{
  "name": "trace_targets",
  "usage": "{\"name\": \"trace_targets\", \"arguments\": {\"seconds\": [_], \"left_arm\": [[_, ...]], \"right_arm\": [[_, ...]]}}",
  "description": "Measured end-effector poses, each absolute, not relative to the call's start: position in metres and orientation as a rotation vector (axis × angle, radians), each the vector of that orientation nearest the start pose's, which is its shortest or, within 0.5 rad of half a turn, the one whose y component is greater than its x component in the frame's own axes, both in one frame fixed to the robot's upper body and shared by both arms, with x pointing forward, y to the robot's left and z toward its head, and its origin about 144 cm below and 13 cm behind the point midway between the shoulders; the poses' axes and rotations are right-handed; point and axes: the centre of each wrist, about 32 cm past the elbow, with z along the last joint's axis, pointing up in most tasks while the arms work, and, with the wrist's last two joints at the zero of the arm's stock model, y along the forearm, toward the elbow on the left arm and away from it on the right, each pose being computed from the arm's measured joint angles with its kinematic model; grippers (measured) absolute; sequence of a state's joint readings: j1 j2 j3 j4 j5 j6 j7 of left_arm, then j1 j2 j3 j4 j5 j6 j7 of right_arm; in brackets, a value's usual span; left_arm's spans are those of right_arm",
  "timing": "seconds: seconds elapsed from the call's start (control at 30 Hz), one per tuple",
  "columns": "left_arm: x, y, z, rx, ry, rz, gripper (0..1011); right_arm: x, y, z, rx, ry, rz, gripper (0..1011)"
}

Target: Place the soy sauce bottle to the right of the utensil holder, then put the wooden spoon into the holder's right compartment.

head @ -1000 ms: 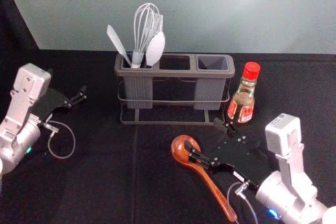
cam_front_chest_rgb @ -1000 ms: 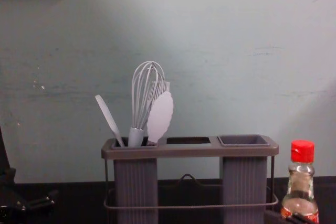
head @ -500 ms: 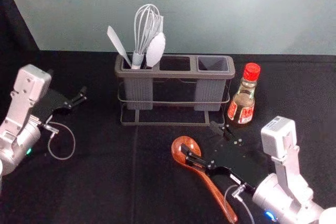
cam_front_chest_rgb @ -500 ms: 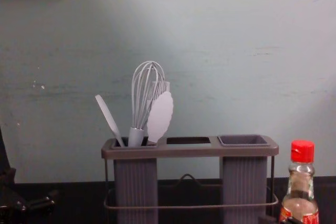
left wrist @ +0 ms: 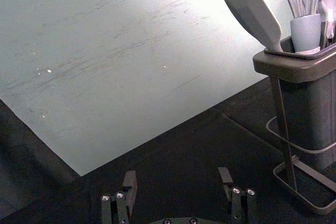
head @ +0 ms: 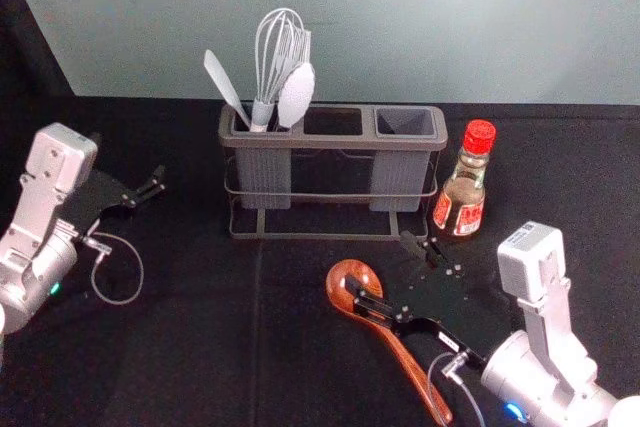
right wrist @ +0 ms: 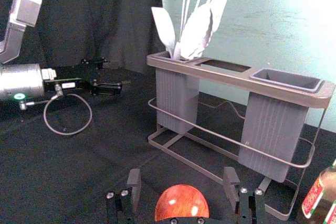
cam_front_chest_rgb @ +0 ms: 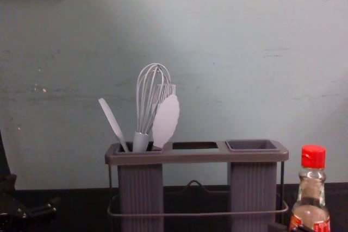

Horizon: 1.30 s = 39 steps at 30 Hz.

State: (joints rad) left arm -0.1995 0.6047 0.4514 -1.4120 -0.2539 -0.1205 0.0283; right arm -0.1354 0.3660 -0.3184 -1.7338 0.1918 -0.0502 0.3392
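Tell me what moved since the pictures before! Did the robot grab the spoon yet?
The right gripper moved a tiny bit to the robot's left, over the wooden spoon. It hasn't grabbed the spoon: its fingers are open. The spoon, the soy sauce bottle, the utensil holder and the left gripper stayed where they were.

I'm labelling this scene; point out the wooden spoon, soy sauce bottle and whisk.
Wooden spoon [head: 409,363]: head view, on its handle.
Soy sauce bottle [cam_front_chest_rgb: 311,187]: chest view, on its glass.
Whisk [cam_front_chest_rgb: 141,142]: chest view, on its handle.
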Motion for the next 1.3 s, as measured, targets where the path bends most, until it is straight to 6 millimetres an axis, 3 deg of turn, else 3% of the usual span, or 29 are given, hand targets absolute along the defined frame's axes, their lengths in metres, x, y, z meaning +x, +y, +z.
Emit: {"name": "trace_targets", "arguments": {"seconds": [0.27, 0.67, 0.9, 1.3], "left_arm": [[0.489, 0.310, 1.140, 0.304, -0.285, 1.248, 1010], [0.489, 0.310, 1.140, 0.304, -0.285, 1.248, 1011], [0.489, 0.310, 1.140, 0.305, -0.285, 1.248, 1011], [0.489, 0.310, 1.140, 0.304, -0.285, 1.248, 1011]], "right_arm": [[0.404, -0.221, 1.138, -0.128, -0.044, -0.864, 1004], [0.408, -0.210, 1.183, -0.332, 0.061, -0.867, 1004], [0.420, -0.191, 1.213, -0.496, 0.141, -0.859, 1004], [0.444, -0.161, 1.229, -0.648, 0.205, -0.884, 1004]]}}
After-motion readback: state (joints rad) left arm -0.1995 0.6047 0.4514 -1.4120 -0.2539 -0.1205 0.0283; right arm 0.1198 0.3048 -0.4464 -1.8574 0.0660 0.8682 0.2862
